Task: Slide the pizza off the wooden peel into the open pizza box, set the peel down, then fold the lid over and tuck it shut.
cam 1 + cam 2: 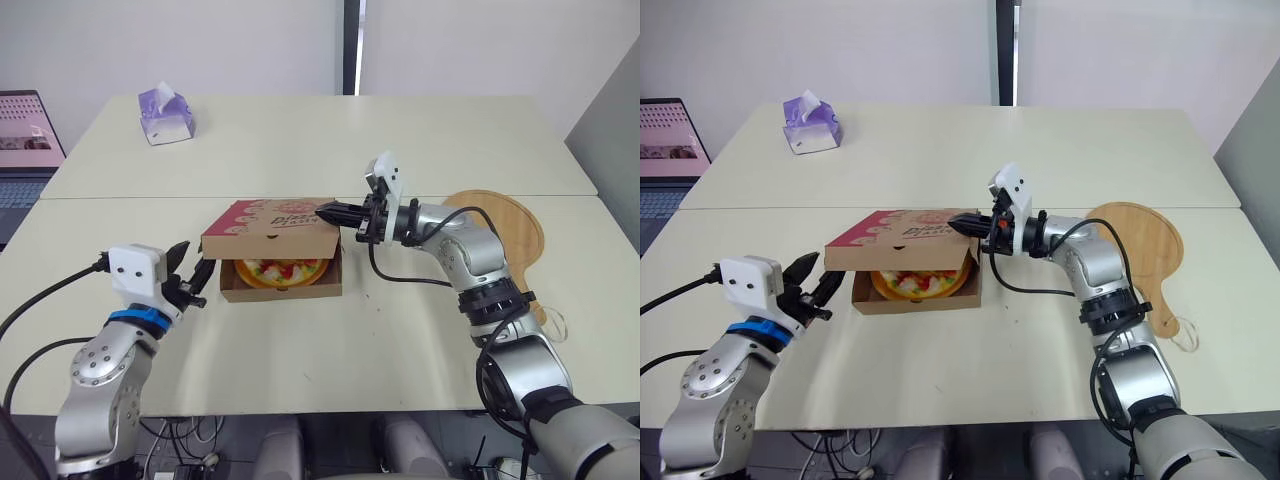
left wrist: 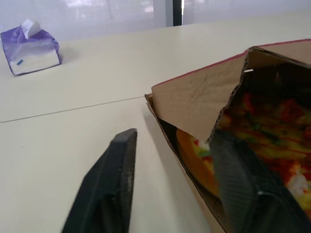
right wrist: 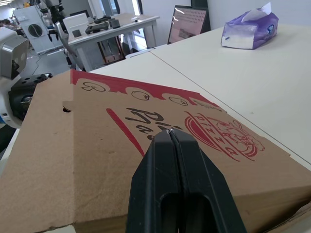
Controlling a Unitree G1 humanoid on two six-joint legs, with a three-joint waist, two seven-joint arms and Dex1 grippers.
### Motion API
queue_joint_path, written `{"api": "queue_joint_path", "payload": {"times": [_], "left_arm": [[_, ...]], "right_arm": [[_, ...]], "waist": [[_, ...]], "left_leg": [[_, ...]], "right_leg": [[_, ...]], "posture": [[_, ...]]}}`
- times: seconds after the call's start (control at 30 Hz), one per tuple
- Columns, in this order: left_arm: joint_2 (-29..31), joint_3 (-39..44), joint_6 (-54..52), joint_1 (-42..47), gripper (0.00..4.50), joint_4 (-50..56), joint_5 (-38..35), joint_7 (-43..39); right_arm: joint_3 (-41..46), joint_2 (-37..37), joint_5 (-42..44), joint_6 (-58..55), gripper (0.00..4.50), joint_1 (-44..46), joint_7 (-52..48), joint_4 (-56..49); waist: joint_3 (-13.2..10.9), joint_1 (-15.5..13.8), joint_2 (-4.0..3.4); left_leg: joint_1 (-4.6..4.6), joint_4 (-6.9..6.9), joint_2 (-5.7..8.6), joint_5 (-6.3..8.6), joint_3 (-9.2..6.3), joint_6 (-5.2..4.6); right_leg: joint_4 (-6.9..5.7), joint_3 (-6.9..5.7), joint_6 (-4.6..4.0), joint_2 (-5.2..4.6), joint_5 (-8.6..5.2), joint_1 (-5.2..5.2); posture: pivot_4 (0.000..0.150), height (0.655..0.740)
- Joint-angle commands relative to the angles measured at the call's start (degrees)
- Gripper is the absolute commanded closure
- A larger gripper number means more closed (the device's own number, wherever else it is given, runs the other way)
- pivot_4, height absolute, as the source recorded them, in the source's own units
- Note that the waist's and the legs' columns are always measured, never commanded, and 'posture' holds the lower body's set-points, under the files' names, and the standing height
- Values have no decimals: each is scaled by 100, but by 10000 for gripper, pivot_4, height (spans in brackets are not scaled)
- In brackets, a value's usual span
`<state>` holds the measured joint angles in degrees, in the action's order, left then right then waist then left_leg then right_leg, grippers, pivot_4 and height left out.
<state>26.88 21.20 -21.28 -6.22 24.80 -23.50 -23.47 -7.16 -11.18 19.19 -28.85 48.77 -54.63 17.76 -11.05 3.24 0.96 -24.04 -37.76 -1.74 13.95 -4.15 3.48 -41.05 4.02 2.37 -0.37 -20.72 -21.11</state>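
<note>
This is looking like a robotics lab set up in an office room. Two wide pale desks (image 1: 300, 150) are standing pushed together under bare white walls (image 1: 200, 40), and a grey partition (image 1: 610, 130) is closing off the right side. A laptop (image 1: 25, 140) is sitting open at the left edge with its screen glowing, and a purple tissue box (image 1: 165, 115) is resting on the far desk. Cables (image 1: 185, 438) are hanging below the near edge. In the right wrist view, a further desk (image 3: 121, 22) is carrying black devices, with white machinery (image 3: 29, 29) standing beside it.
</note>
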Motion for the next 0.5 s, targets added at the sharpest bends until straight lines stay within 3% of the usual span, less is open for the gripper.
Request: {"api": "queue_joint_path", "payload": {"times": [0.03, 0.13, 0.43, 0.5], "left_arm": [[299, 497, -283, -259, 15874, 391, -426, -260], [589, 787, -386, -443, 17453, 390, -643, -533], [1741, 1510, -1232, 141, 42558, -236, -1667, -1286], [1947, 1434, -1335, 461, 44941, -410, -1739, -1371]], "right_arm": [[-11, 25, 24, 92, 45000, 29, -7, -157], [-31, 44, 22, 106, 45000, 27, -18, -139], [-82, 38, 3, 164, 45000, -24, -12, -152], [-99, 36, -15, 179, 45000, -53, -1, -169]], "waist": [[0, 1, 0], [-1, 4, -1], [-1, -18, -1], [-2, -13, -2]], "left_leg": [[0, 0, 0, 0, 0, 0], [1, 1, 1, 0, 0, 0], [1, 3, 2, 0, -5, 0], [1, 3, 4, 0, -4, 0]], "right_leg": [[-1, 0, 0, 0, 0, 0], [0, -1, 0, 0, 0, 0], [1, -8, 0, 3, 0, 2], [2, -8, 0, 7, 0, 2]], "posture": [[1500, 7400], [1500, 7400], [1500, 7400], [1500, 7400]]}}
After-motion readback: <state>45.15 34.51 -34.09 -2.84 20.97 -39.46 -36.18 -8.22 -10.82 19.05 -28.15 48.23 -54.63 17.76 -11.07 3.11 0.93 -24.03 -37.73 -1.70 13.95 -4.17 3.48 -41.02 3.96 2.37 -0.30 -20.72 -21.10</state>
